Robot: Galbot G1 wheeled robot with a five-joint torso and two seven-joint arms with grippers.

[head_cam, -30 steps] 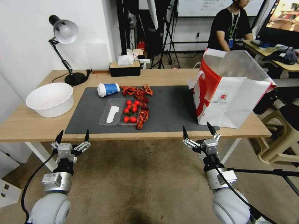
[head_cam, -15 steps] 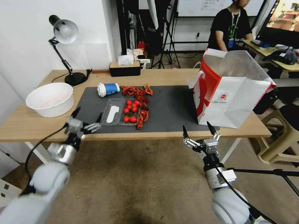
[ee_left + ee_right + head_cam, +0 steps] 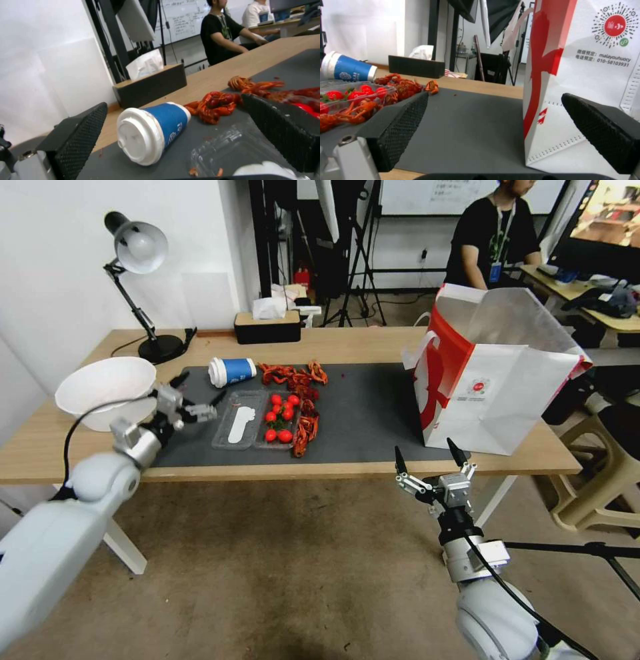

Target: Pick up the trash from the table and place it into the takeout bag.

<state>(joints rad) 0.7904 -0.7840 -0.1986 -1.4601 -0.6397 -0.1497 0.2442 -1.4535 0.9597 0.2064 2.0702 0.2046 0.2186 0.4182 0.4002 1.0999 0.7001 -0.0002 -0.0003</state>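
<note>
The trash on the table point(image 3: 347, 343) is a blue paper cup point(image 3: 231, 371) lying on its side, a clear tray point(image 3: 257, 428) with cherry tomatoes, and red crayfish shells point(image 3: 293, 377), all on the dark mat point(image 3: 367, 413). My left gripper point(image 3: 199, 387) is open over the mat's left end, just short of the cup point(image 3: 151, 131), which lies ahead between its black fingers point(image 3: 78, 140). The takeout bag point(image 3: 493, 380) stands open at the mat's right end. In front of the bag point(image 3: 586, 75), my right gripper point(image 3: 424, 447) hangs open and holds nothing, above the table's front edge.
A white bowl point(image 3: 100, 387) sits at the table's left, right beside my left forearm. A desk lamp point(image 3: 137, 247) and a tissue box point(image 3: 267, 327) stand along the back edge. A beige stool point(image 3: 600, 473) and a tripod leg point(image 3: 567, 547) are at the right.
My left arm has reached forward from the table's front edge over the mat toward the blue cup. The right gripper has barely moved.
</note>
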